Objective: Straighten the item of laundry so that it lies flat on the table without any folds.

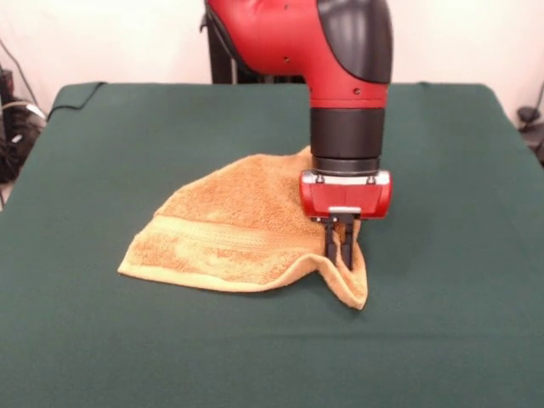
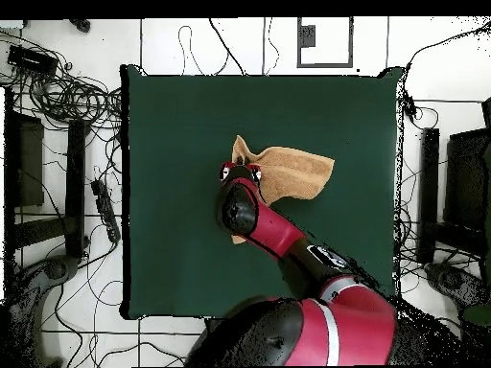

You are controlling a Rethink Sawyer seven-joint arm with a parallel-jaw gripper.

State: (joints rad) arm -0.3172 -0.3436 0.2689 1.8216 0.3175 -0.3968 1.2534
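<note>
A small golden-orange terry hand towel (image 1: 242, 234) lies crumpled near the middle of the large rectangular tabletop covered in plain dark green cloth (image 1: 102, 331), with bare green cloth all round it. In the front view the towel spreads out low and fairly flat toward the left, where a woven band runs across it just above the hem, while its right-hand part rises into a raised fold that droops to a point at the near right corner. The red and black arm (image 1: 340, 76) comes down from above over that raised part, and its gripper (image 1: 342, 246), a red block with two thin black fingers (image 1: 331, 242) pointing down at a slant, stands at the fold. The fingers are close together with only a narrow slit between them, and they appear to pinch the towel's raised edge. In the overhead view the towel (image 2: 292, 172) shows as a tan patch beside the arm's wrist (image 2: 240, 206), with a small peaked corner sticking up at its left end and the rest lying out to the right; the gripper itself is partly hidden beneath the arm there. There are no containers on the table.
</note>
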